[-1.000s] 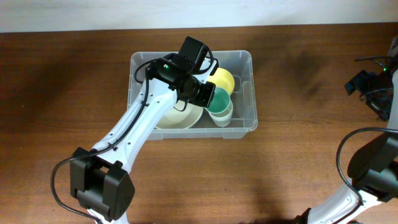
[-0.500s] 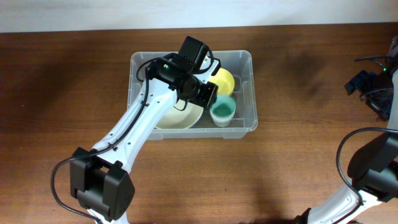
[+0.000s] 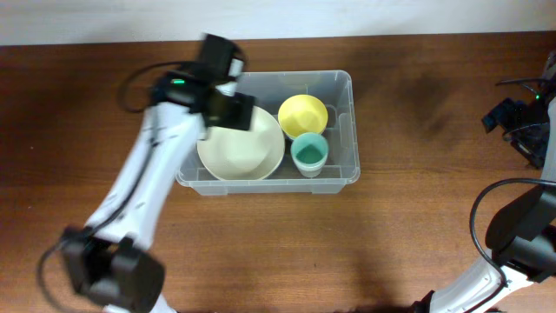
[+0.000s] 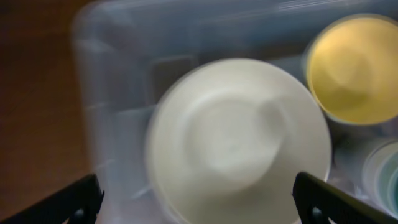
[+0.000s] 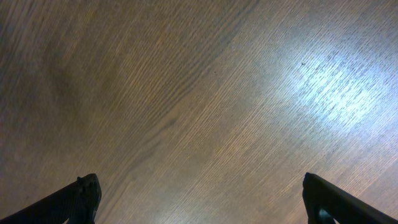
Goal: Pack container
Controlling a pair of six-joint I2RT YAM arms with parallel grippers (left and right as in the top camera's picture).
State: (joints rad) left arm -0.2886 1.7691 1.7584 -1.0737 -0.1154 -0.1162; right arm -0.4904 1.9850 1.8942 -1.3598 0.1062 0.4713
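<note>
The container, a clear plastic bin, stands at the table's middle back. In it are a wide cream bowl, a yellow bowl and a green cup standing upright. My left gripper hovers over the bin's left end, above the cream bowl, open and holding nothing. The blurred left wrist view shows the cream bowl between the wide-apart fingertips, with the yellow bowl at top right. My right gripper is open over bare wood.
The right arm sits at the table's far right edge, well away from the bin. Brown wooden tabletop lies all around the container.
The left gripper opened and let go of the green cup, which now stands in the bin. The left arm then swung left, away from the cup. The right arm stayed still.
</note>
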